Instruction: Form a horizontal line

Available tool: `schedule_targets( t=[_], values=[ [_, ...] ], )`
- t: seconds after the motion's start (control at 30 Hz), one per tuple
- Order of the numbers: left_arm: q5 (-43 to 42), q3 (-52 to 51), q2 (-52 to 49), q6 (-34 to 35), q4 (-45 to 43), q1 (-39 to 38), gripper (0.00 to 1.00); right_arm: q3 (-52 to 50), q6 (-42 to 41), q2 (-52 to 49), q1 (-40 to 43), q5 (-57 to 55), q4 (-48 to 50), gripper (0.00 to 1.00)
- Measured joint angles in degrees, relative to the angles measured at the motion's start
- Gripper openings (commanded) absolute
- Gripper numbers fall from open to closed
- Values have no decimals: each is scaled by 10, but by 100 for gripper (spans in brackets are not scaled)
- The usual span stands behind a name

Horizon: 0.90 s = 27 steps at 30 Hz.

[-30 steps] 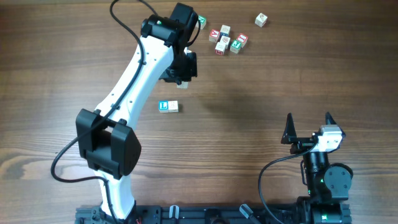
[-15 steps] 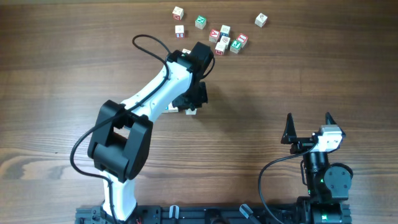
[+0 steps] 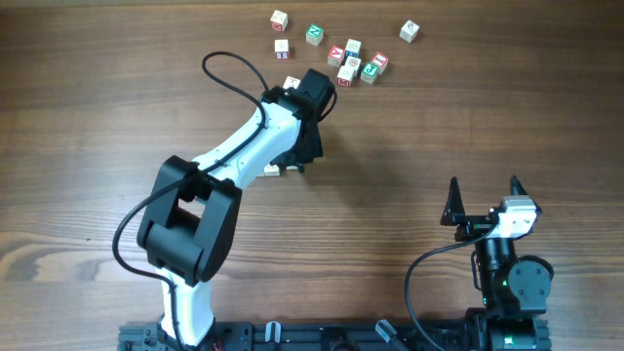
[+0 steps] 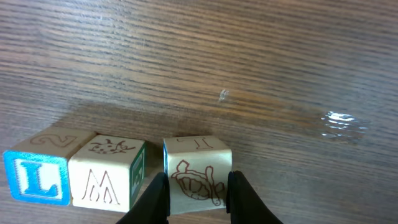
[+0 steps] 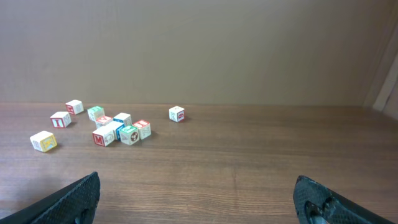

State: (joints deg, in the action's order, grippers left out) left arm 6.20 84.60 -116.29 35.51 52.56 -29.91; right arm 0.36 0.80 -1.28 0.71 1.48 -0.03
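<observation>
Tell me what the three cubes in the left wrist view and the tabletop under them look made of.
The L cube, the M cube and the cube in the left pincer look like pale matte wood: faint grain, brown line drawings; the L face is painted blue. The table shows dark streaked grain with glossy glints: wood or wood-look laminate, I cannot tell which.

Overhead we get flat, even light, soft shadows only. Left wrist: gripped cube (image 4: 198, 177) sharp, shadow band on the table (image 4: 186, 50) behind it, glare patch up-right of it. Right wrist a bit dim; right gripper (image 5: 196, 180) tips blurred.
</observation>
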Motion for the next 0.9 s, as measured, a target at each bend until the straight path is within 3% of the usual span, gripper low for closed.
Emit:
schedule_targets(
  t=[0.67, 0.77, 0.9],
  values=[
    [10, -5, 1, 0, 1, -23, 21, 0, 0, 0, 0, 0, 0, 100],
    [13, -5, 1, 3, 4, -23, 37, 0, 0, 0, 0, 0, 0, 100],
    [15, -11, 1, 5, 8, -23, 42, 0, 0, 0, 0, 0, 0, 99]
  ],
)
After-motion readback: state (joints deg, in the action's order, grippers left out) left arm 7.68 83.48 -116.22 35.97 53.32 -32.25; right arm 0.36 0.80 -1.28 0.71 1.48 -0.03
